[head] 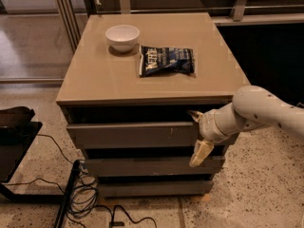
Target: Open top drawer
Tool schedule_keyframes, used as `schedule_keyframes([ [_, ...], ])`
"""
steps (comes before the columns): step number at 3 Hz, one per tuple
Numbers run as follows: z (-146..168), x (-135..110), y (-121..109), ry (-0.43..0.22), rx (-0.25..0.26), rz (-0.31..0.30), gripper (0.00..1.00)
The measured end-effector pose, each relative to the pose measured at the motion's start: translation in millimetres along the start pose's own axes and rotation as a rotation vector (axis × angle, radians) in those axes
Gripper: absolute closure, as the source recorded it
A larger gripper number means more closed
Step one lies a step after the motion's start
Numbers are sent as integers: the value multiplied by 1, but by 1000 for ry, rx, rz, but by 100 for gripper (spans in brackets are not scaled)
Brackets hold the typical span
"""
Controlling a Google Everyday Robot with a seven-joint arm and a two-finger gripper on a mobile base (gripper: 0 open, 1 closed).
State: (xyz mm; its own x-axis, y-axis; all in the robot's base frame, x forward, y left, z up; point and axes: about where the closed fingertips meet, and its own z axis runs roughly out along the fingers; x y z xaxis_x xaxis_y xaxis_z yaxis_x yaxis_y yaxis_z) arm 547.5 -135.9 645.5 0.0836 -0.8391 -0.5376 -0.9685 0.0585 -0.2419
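Observation:
The top drawer is the upper grey-taupe front of the cabinet, with a dark gap above it and small pale marks near its right end. It looks closed or nearly so. My gripper is at the drawer front's right end, with my white arm coming in from the right. It is open, with its fingers spread vertically. The upper fingertip sits at the drawer's top edge in the gap, and the lower cream finger hangs below the front's bottom edge.
On the cabinet top stand a white bowl and a dark snack bag. Two lower drawer fronts sit beneath. Black cables and a black stand lie on the floor at the left.

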Motion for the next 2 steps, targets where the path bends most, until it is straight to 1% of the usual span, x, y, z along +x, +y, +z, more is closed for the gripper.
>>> schedule_keyframes([
  [1, 0, 0, 0, 0, 0, 0, 19],
  [2, 0, 0, 0, 0, 0, 0, 42],
])
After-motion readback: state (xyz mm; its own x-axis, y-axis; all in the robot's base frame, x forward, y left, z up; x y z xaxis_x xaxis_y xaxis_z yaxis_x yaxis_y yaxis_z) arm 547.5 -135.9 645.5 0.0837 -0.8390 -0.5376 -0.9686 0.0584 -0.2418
